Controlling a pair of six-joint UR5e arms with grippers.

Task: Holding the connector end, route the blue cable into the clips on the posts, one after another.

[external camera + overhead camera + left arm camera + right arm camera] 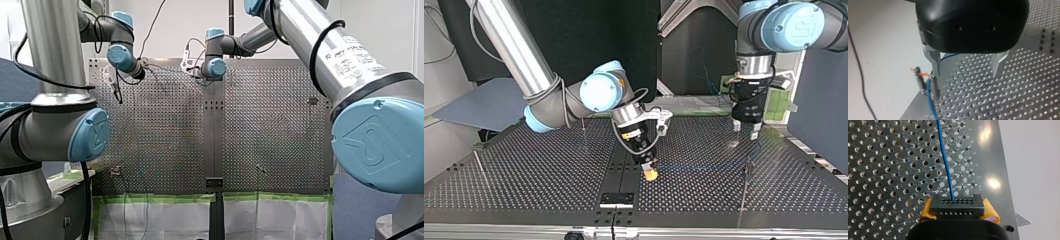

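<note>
Fingers (990, 212) of my right gripper (958, 213) pinch the connector (956, 205) mid-frame in the top view — blue cable (946, 165) runs off right to a post (920, 81). My left gripper (966, 71) gapes empty beside it — perhaps one clip threaded, the rest to go.

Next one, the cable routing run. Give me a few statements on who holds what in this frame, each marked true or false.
1. My right pincer is shut on the black connector. True.
2. My left pincer grips the blue cable. False: it is open, with nothing between its fingers; the cable runs beside one finger, by a post.
3. The right pincer's pads are yellow. True.
4. In the top view, my left pincer touches the connector. False: it stands apart from it, toward that view's right.
</note>
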